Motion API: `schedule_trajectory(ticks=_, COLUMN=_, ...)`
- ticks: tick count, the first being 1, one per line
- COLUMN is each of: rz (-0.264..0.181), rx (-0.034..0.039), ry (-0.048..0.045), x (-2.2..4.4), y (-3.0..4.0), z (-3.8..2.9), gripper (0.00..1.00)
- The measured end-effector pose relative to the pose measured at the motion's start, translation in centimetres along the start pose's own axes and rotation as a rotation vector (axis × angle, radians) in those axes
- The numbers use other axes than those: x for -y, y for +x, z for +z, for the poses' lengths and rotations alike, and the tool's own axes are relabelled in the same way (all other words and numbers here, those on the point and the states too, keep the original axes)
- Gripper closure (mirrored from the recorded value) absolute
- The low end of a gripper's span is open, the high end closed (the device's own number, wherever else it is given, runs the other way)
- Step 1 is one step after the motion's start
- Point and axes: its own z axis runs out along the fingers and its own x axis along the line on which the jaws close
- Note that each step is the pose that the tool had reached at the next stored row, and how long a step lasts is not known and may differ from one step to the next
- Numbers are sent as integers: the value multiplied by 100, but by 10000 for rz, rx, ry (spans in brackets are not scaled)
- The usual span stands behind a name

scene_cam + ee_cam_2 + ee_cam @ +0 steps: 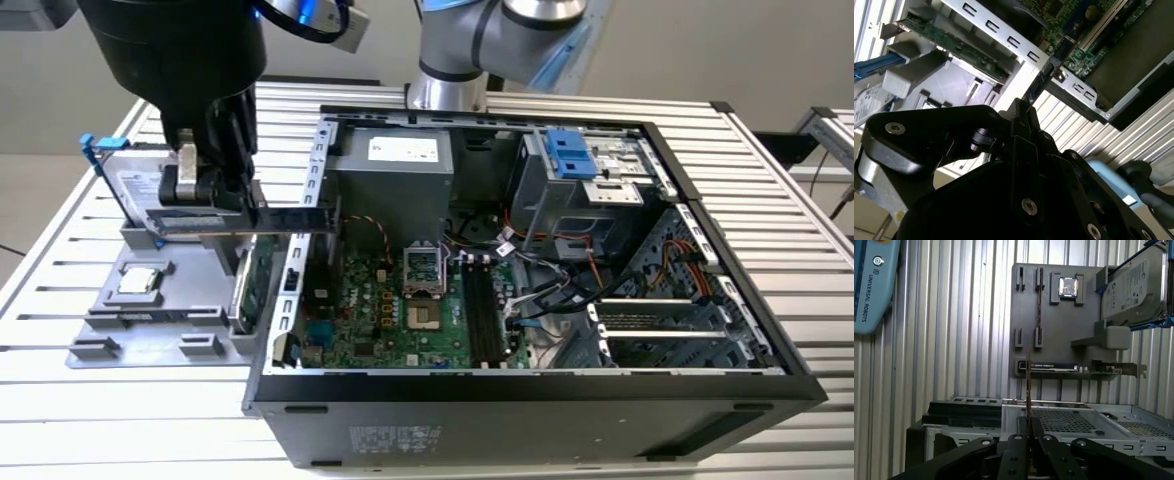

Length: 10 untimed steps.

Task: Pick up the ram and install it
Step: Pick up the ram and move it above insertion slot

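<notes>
Jaws pinch the ram (287,214) — held above the grey tray (187,292), by the case wall (318,150).

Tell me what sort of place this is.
Probably a robotics lab bench for computer assembly: a robot arm whose gripper holds the ram, an open computer case on a slatted metal table, and a grey parts holder beside it.
</notes>
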Motion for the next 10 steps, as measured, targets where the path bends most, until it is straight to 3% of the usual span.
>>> schedule_trajectory(ticks=10, rz=0, rx=0, ry=-2, x=118, y=4, z=-4, gripper=100)
